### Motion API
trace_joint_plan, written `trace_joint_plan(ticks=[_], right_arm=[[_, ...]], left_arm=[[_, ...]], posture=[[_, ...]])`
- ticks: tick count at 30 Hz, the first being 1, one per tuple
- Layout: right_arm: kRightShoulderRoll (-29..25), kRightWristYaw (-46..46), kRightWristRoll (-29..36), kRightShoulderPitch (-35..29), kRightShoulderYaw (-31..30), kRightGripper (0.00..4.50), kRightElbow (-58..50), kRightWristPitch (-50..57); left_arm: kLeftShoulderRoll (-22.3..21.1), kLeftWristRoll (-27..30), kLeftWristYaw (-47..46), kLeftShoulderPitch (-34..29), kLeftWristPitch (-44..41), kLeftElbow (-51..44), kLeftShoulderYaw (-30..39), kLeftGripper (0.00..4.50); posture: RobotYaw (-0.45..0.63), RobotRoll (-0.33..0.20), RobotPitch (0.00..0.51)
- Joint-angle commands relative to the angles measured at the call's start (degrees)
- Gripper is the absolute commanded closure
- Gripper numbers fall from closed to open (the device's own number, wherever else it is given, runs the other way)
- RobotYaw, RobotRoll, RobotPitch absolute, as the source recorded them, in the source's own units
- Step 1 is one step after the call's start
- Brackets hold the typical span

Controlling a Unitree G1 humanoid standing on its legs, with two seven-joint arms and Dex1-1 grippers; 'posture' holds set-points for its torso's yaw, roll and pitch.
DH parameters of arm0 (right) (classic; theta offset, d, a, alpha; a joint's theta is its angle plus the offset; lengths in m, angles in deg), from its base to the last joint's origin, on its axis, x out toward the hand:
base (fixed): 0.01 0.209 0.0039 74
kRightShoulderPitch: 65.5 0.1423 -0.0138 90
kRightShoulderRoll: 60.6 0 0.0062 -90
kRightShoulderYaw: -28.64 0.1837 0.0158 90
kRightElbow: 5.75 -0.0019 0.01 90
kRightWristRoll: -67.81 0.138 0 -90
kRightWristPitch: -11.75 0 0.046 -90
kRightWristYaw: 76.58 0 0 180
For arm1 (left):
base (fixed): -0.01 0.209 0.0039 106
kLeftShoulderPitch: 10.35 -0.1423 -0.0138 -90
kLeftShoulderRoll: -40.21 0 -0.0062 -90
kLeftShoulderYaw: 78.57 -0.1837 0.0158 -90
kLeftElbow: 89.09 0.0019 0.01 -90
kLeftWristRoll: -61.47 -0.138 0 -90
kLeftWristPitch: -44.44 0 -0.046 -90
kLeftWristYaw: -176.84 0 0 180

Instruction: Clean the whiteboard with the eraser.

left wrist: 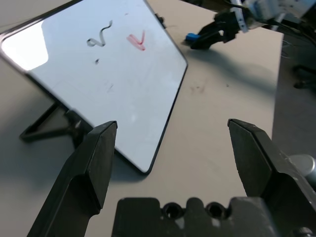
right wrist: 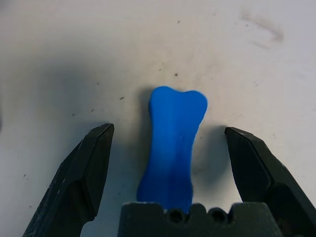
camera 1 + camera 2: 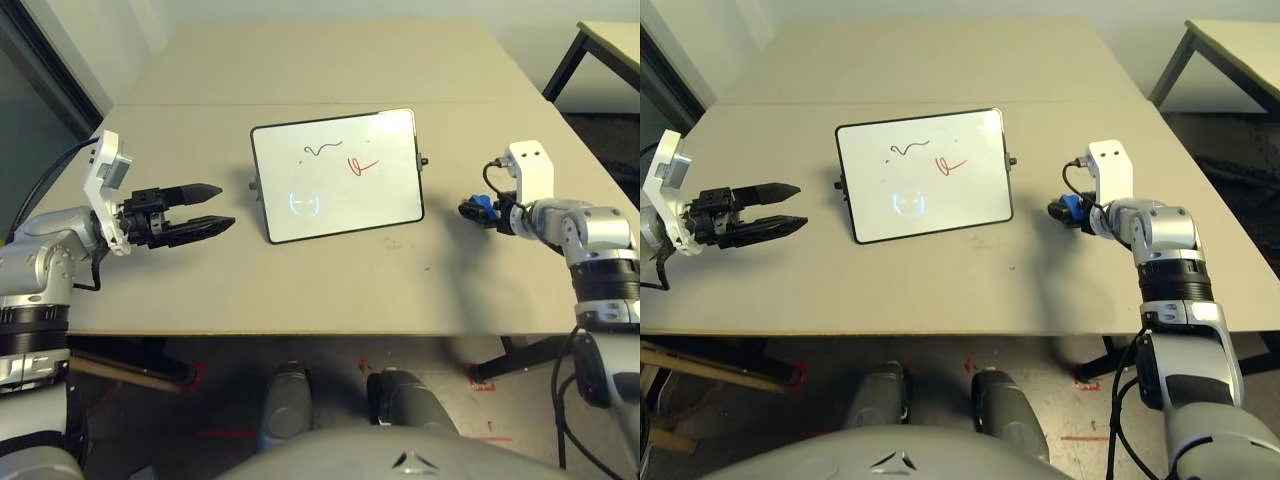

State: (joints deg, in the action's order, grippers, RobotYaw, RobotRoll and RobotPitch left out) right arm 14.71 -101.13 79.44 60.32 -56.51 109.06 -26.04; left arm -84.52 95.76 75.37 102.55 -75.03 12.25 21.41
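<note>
Head views
Left tool (image 3: 215,207): hovers over the left part of the bench, fingers spread wide and holding nothing, pointing toward the board.
Right tool (image 3: 470,209): low over the right part of the bench, at the eraser; its fingers are too small to read here.
Board (image 3: 337,175): stands tilted on a prop at the middle of the bench (image 3: 300,290), between the two tools and apart from both; a black squiggle and a red mark sit on its upper half.
Eraser (image 3: 1070,208): blue block on the bench, right of the board, at the tip of the right tool.

Left wrist view
Left tool (image 1: 173,136): fingers wide apart, empty; the board stands just beyond them.
Eraser (image 1: 192,37): past the board's far corner, at the other tool.

Right wrist view
Right tool (image 2: 168,133): fingers spread wide on either side of the eraser, touching neither side.
Eraser (image 2: 173,148): lies flat on the bench, lengthwise between the fingers.
</note>
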Motion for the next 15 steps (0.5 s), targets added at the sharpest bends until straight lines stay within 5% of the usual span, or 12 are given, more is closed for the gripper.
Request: trace_joint_plan(ticks=[1, 11, 15], right_arm=[[0.01, -0.13, -0.81, 0.36, -0.54, 0.61, 0.81, -0.3], [-4.69, -6.44, -2.22, -1.01, -7.66, 4.36, -15.73, 1.79], [-6.13, -9.07, -3.29, -0.36, -12.66, 4.49, -23.55, 1.06]], left_arm=[[0.06, -0.72, 1.85, 0.83, 1.19, -0.32, -1.17, 0.0], [-0.23, -1.29, 2.44, 1.32, 1.12, 0.41, -1.21, 0.0], [0.02, -1.58, 2.53, 2.02, 1.22, 0.9, -1.47, 0.0]], posture=[[0.26, 0.0, 0.041], [0.25, 0.0, 0.038], [0.25, 0.0, 0.038]])
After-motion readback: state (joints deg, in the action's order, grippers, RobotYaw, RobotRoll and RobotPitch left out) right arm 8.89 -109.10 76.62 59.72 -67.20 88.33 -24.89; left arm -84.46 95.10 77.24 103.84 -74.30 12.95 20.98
